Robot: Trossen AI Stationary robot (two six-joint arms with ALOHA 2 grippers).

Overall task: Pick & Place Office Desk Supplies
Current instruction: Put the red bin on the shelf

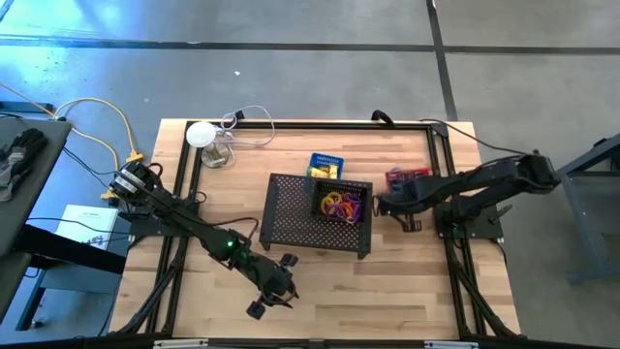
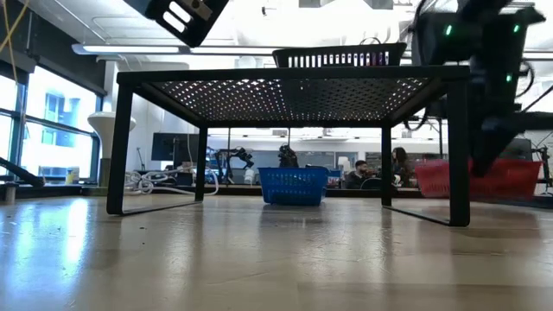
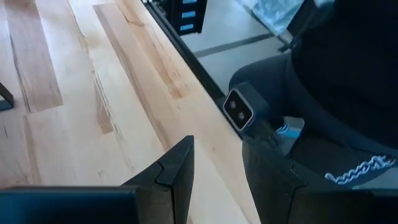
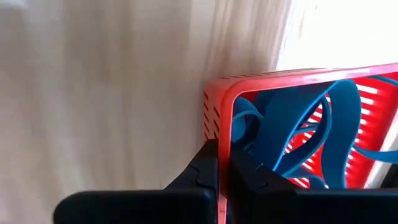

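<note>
The black mesh tray [image 1: 291, 218] stands on legs mid-table and holds purple, orange and yellow rubber-band loops [image 1: 339, 206]. Beyond it sits a blue basket [image 1: 326, 167] with small yellow packets. A red basket [image 1: 407, 176] with blue rubber-band loops [image 4: 323, 124] inside it is at the tray's right. My right gripper [image 1: 392, 199] is shut on its wall. My left gripper [image 1: 276, 291] hangs open above bare wood near the table's front, with nothing between its fingers [image 3: 180, 174]. My right gripper [image 4: 219, 168] pinches the red basket's upper rim [image 4: 219, 124] close to a corner, one finger outside the slotted wall and one inside. The fingers come steeply from above. The basket stays upright; whether its bottom [image 2: 484, 192] is clear of the table I cannot tell.
A white round-topped clear object [image 1: 205, 141] with a cable stands at the far left. A black frame [image 1: 446, 155] runs along the table's edges. Bare wood lies between the tray and the table's front edge. People sit in the room beyond the table.
</note>
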